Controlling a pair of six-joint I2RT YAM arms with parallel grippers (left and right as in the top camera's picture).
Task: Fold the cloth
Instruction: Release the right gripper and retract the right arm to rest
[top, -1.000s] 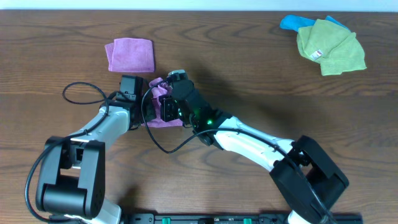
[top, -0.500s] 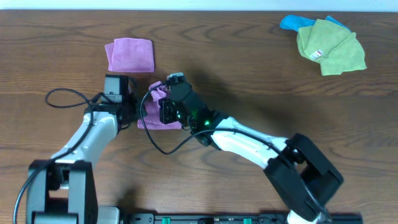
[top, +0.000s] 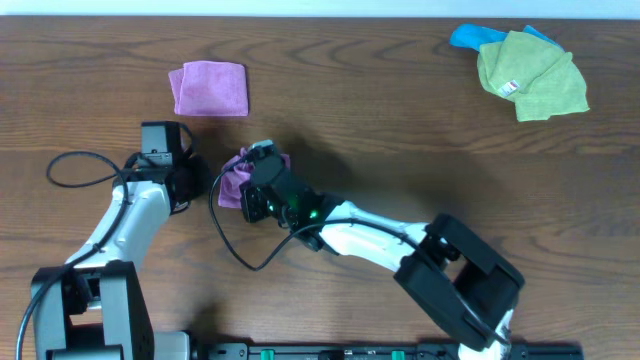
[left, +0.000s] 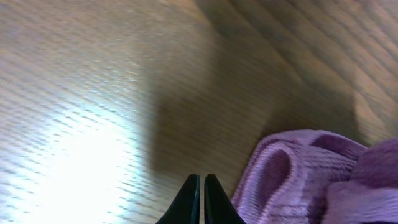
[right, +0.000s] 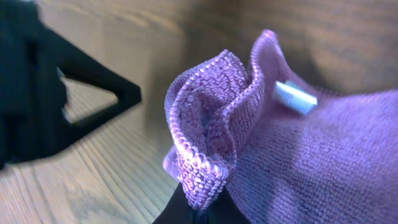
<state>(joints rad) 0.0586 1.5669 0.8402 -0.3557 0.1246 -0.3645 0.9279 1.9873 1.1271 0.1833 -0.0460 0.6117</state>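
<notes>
Right end effector (right: 194, 210): clamped on a doubled, stitched edge of the violet-purple microfibre cloth (right: 298, 162). The cloth lies bunched on the brown wooden counter (top: 400, 110), left of centre and nearer than the pink folded square (top: 209, 88). Left end effector (left: 200, 198): fingers together on nothing, just left of the cloth. Suggested handling: carry the pinched edge low and straight across until corners meet, with the small white tag (right: 295, 98) tucked inside. The free arm should pin the opposite edge against dragging.
</notes>
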